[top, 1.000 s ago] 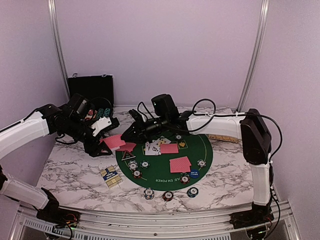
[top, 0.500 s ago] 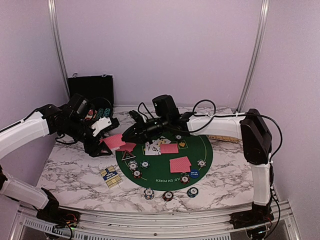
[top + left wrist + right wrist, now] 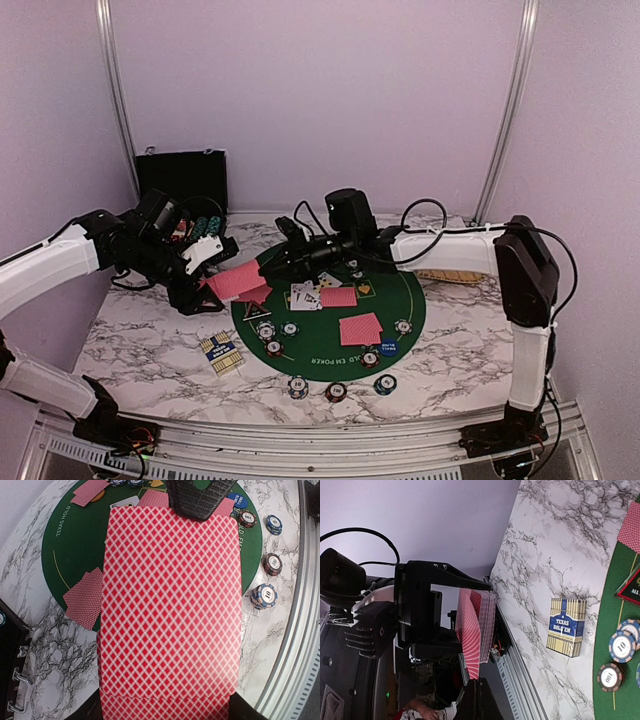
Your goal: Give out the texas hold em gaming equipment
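Holding the deck (image 3: 480,620) face down and level just off the green mat (image 3: 318,325) on the left arm's side, your left gripper (image 3: 210,283) is clamped on the near end. That leaves the far end free for the other arm to draw from.

Your right gripper (image 3: 268,264) reaches across the mat to that free end with its jaws together. The left wrist view shows one finger lying over the far edge of the top card (image 3: 170,615). I judge it pinched on that card, but you cannot tell from here whether it caught one card or more. The deck is held well above the table.

On the mat, face-down pairs (image 3: 360,328) already lie at separate seats, and another pair (image 3: 85,597) sits at the mat's rim beneath the deck. Face-up cards (image 3: 305,295) lie near the mat's middle.

Chips (image 3: 290,328) and a blue button (image 3: 388,348) lie beside the pairs, which fits one stake per seat. Three more chips (image 3: 336,391) sit on the desk (image 3: 150,340) just off the mat's near edge.

The card box (image 3: 220,350) lies off the mat toward the left arm. The black case (image 3: 182,178) stands well beyond the mat on that side, at the back wall.
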{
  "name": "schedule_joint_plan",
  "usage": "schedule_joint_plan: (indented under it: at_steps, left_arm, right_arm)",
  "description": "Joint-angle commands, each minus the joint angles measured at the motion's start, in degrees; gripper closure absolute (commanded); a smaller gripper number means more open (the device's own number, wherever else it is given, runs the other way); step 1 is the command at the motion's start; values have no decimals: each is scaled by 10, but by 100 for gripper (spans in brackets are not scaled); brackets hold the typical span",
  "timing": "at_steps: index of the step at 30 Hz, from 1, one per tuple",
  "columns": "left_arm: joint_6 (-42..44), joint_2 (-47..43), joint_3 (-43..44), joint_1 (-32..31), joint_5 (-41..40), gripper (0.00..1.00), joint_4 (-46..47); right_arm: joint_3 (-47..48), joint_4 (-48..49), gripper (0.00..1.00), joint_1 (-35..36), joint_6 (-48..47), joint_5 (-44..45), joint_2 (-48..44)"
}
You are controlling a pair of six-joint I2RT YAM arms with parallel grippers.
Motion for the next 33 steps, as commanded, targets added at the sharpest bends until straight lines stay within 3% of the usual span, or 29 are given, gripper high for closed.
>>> schedule_joint_plan:
  at_steps: [1, 20, 33]
  left_arm:
    - [5, -20, -2, 4, -2, 100, 12]
    - [7, -11, -9, 11, 0, 100, 12]
    - [19, -5, -19, 54, 1, 100, 19]
  right_arm:
    - [-25, 53, 100, -8, 25, -11, -31]
    - [-253, 38, 100, -184, -54, -9, -115]
    - [-226, -128, 100, -219, -207, 86, -65]
